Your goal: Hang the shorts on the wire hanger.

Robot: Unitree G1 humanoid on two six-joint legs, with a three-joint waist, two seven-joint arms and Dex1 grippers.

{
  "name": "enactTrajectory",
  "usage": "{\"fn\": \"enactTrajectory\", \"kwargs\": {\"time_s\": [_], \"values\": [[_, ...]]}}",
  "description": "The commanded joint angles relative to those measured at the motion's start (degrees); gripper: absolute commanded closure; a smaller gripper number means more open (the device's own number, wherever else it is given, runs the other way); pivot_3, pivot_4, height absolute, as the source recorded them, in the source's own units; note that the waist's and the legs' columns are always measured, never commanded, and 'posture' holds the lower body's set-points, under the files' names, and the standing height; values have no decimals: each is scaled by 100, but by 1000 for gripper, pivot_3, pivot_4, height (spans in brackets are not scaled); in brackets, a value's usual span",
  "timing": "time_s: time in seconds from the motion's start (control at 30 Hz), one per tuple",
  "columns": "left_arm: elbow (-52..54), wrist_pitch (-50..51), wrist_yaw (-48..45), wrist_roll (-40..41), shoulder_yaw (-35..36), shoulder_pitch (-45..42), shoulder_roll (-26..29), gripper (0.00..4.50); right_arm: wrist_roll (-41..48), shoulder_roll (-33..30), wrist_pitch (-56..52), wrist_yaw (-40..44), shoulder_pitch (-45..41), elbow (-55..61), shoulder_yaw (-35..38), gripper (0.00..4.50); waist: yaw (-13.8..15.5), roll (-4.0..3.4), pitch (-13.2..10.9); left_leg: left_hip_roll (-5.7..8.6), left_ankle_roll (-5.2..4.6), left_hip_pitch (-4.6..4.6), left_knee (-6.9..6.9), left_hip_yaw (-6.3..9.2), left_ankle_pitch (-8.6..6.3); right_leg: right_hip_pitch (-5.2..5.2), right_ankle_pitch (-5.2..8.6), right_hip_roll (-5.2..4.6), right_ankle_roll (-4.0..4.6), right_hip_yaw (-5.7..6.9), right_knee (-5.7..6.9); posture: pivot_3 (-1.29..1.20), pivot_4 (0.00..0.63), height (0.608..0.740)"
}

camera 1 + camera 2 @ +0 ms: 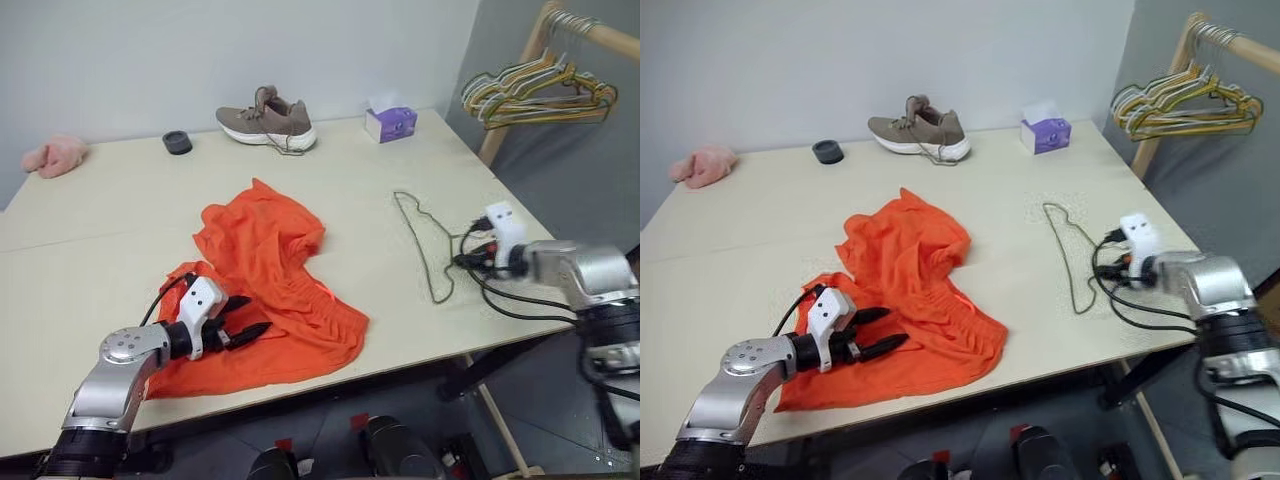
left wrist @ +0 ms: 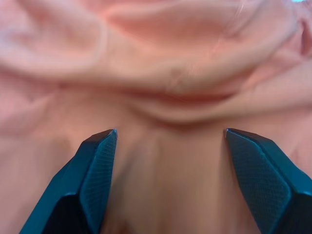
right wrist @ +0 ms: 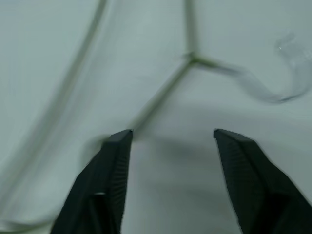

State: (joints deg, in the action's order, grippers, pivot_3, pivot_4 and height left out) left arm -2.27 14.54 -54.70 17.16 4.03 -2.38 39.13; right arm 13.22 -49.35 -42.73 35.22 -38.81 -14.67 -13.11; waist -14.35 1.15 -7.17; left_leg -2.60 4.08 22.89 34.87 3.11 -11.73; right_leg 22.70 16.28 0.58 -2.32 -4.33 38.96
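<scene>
Orange shorts crumpled on the table, thin wire hanger lying flat to their right.

From the head views, the bright orange thin-fabric shorts (image 1: 270,290) lie bunched on the pale wooden table (image 1: 100,250), and the left gripper (image 1: 247,330) rests over their lower edge with its two black fingers apart. The dull olive-gold wire hanger (image 1: 425,245), a triangle with a hook, lies well apart from them, just beside the right gripper (image 3: 168,139). The left wrist view adds the soft folds close up. The right wrist view shows the textured fingers (image 3: 114,165) standing apart above the hanger's twisted neck, holding nothing.
</scene>
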Motion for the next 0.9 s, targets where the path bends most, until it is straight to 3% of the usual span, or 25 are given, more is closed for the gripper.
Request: {"fn": "enactTrajectory", "kwargs": {"time_s": [0.03,0.07,0.2,0.3,0.43,0.57,0.7,0.9], "values": [[98,-118,-59,-20,17,-7,53,734,-502,-65,922,269,-53,165,-26,314,-59,0,0,-1,0,-3,0,1,0,0,0,1,1,0,3,-229,71,740],[71,-132,-58,-36,23,10,64,734,-348,78,942,348,-94,360,140,18,-110,-1,-1,-3,0,-7,0,-1,0,0,0,2,1,-3,7,-230,70,740],[11,-161,-81,-76,35,36,87,734,394,1034,491,491,-141,1056,517,18,-283,-1,1,-4,0,-19,1,-6,1,-4,-5,6,-2,-17,21,-232,67,740],[-17,-192,-118,-115,15,22,104,734,410,1927,-13,-58,-267,844,574,18,-314,2,3,-4,0,-29,6,-2,1,-18,-8,7,-7,-15,24,-229,62,740],[-46,-214,-142,-118,23,-6,110,734,983,3117,-1289,-667,-523,335,1175,18,-301,6,6,-2,-1,-25,11,0,2,-23,-12,7,-11,-16,21,-223,58,740],[-74,-230,-156,-123,13,-42,123,734,1101,3882,-1509,-1156,-852,-552,1668,18,-272,5,10,-2,-1,-16,10,7,2,-20,-13,7,-10,-10,14,-222,56,740],[-95,-234,-149,-126,-7,-88,114,734,1056,4316,-1265,-1285,-1222,-1387,1833,18,-281,4,11,-2,-1,-16,10,6,2,-19,-13,7,-9,-10,14,-220,54,740],[-59,-231,-150,-127,-8,-66,113,734,781,4677,-479,-851,-1614,-2202,1466,18,-301,3,11,-3,-1,-16,9,5,2,-17,-13,7,-9,-10,15,-213,52,740]]}}
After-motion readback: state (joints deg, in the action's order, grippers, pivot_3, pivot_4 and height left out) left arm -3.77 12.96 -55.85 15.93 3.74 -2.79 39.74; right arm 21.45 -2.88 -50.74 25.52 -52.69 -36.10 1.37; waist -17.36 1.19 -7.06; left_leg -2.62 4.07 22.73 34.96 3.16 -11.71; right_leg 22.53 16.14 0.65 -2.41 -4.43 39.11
